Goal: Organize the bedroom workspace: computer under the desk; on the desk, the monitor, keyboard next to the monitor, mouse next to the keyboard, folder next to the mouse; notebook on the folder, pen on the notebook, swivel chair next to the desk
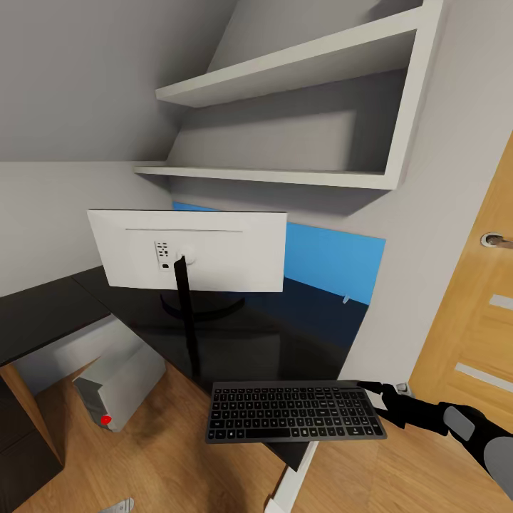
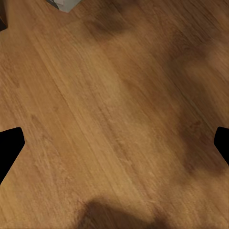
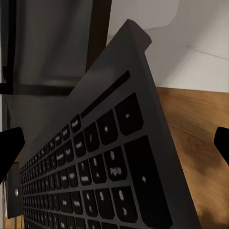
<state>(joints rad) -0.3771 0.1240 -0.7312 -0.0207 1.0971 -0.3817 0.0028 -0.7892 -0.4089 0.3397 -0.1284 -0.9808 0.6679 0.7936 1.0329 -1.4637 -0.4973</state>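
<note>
The monitor (image 1: pixel 214 249) stands on the glossy black desk (image 1: pixel 278 335) with its white back toward me. The dark-grey keyboard (image 1: pixel 296 412) lies across the desk's near corner and overhangs both edges. My right gripper (image 1: pixel 381 402) is at the keyboard's right end. In the right wrist view the keyboard (image 3: pixel 95 167) runs between the fingertips (image 3: pixel 9 150), which stand wide apart, so the right gripper (image 3: pixel 114 143) is open. My left gripper (image 2: pixel 114 148) is open over bare wooden floor. The light-grey computer (image 1: pixel 117 388) sits under the desk at the left, its red dot showing.
White wall shelves (image 1: pixel 285 171) hang above the desk, and a blue panel (image 1: pixel 335 260) is on the wall behind it. A wooden door (image 1: pixel 477 320) with a metal handle stands at the right. The desk's white leg (image 1: pixel 292 488) is below the keyboard.
</note>
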